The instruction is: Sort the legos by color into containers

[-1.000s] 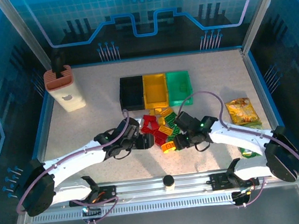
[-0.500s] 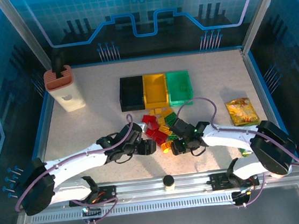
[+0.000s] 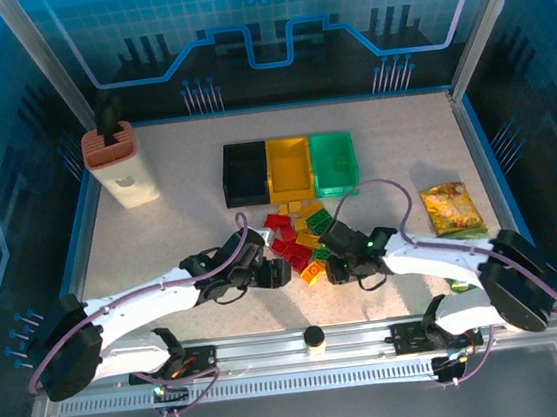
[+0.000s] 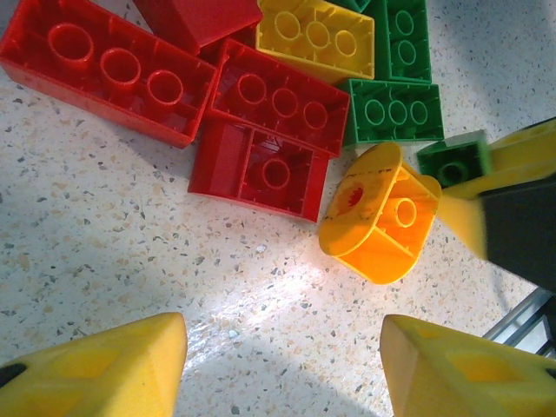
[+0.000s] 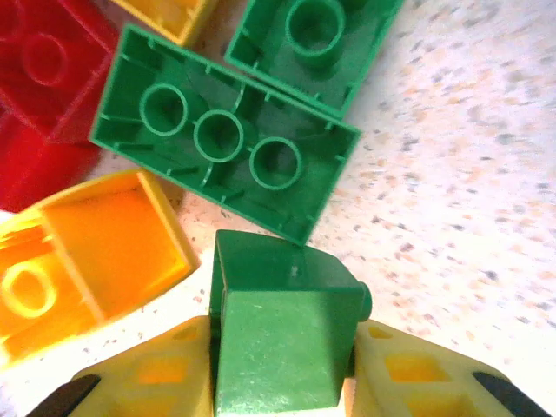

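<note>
At the far-left back of the speckled table (image 3: 160, 232): tall beige holder with brown top (image 3: 121, 166), upright, well apart from everything else.

Next over, the left gripper (image 3: 278, 272) is low at the left edge of the lego pile (image 3: 299, 231). Left wrist view: its yellow foam fingers (image 4: 104, 373) are spread wide over bare tabletop with nothing between them, so released. Just beyond them are three red plastic bricks (image 4: 282, 97), hollow side up and touching each other, with a rounded orange-yellow piece (image 4: 378, 213) just beside.

Back centre, three open plastic bins touching in a row: black bin (image 3: 245, 172), yellow bin (image 3: 289, 165), green bin (image 3: 333, 162). The pile of red, yellow and green bricks lies on the table just in front of the yellow and green ones.

The right gripper (image 3: 330, 266) is at the pile's near-right edge. Right wrist view: clenched on a small green brick (image 5: 287, 334), which sits right against a larger green brick (image 5: 226, 143) lying hollow side up.

Far right: yellow snack packet (image 3: 449, 207), flat, apart from the pile.
</note>
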Available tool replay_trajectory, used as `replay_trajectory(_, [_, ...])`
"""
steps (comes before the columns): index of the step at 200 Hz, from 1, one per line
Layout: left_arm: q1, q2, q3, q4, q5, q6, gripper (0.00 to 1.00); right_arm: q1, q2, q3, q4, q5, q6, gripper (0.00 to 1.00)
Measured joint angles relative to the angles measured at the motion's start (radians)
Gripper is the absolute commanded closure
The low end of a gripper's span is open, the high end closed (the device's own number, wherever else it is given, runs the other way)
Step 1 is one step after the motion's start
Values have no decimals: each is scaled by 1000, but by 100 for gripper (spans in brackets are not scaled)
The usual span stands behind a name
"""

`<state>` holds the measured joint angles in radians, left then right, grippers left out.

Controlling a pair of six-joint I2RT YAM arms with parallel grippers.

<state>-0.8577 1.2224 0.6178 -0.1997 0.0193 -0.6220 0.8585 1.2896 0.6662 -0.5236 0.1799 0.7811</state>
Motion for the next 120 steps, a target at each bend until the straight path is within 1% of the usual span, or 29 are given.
replay_trajectory(16, [0, 0, 0, 3, -1, 0, 39, -9, -72, 29, -62, 29, -16, 68])
replay_trajectory(29, [0, 0, 0, 3, -4, 1, 39, -43, -112, 69, -93, 40, -43, 69])
replay_trajectory(43, [0, 0, 0, 3, -4, 3, 39, -121, -134, 124, -109, 42, -88, 69])
replay_trajectory(60, [0, 0, 0, 3, -4, 4, 39, -219, -126, 191, -116, 40, -141, 69])
replay_trajectory(76, [-3, 0, 0, 2, -5, 13, 39, -297, -82, 274, -121, 29, -194, 69])
replay_trajectory(92, [-10, 0, 0, -2, -10, 23, 39, -359, 8, 381, -119, 14, -251, 69])
replay_trajectory(120, [-21, -4, 2, -22, -27, 31, 39, -423, 196, 566, -116, -8, -328, 70])
